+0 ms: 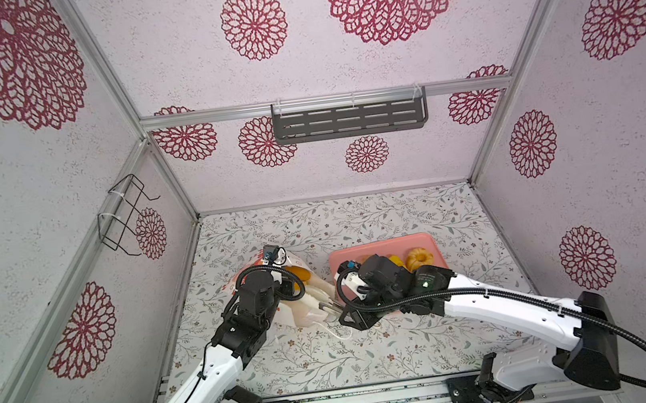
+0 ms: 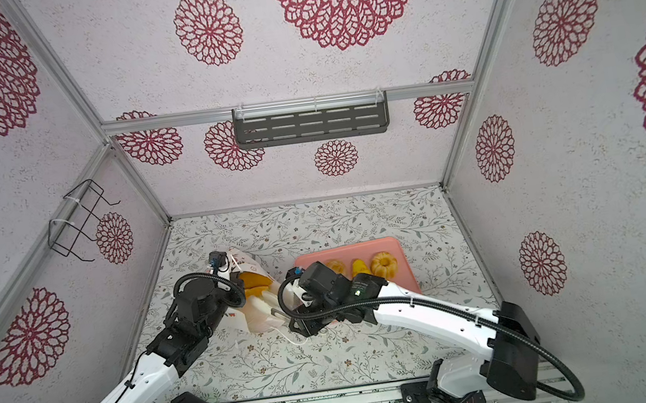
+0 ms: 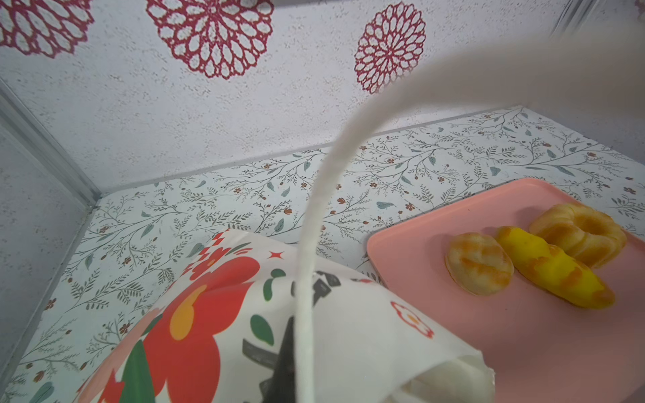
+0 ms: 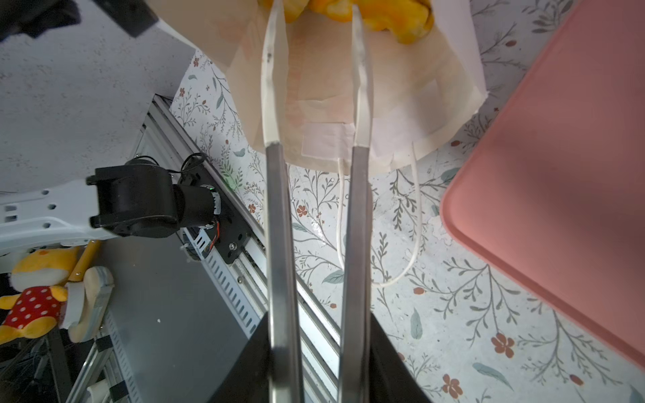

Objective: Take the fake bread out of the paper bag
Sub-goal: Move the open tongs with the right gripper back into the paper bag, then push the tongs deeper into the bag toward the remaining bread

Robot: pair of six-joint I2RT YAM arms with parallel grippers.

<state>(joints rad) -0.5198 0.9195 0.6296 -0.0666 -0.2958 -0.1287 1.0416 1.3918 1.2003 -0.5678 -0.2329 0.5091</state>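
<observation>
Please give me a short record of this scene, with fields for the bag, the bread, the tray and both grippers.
paper bag: on its side on the table, mouth toward the right arm
bread in bag: orange pieces visible inside the mouth
pink tray: beside the bag, holds three breads
breads on tray: ring bun, long yellow piece, round roll
left gripper: shut on the bag's paper rim
right gripper: fingers inside the bag mouth, tips at the bread; grip not clear
</observation>
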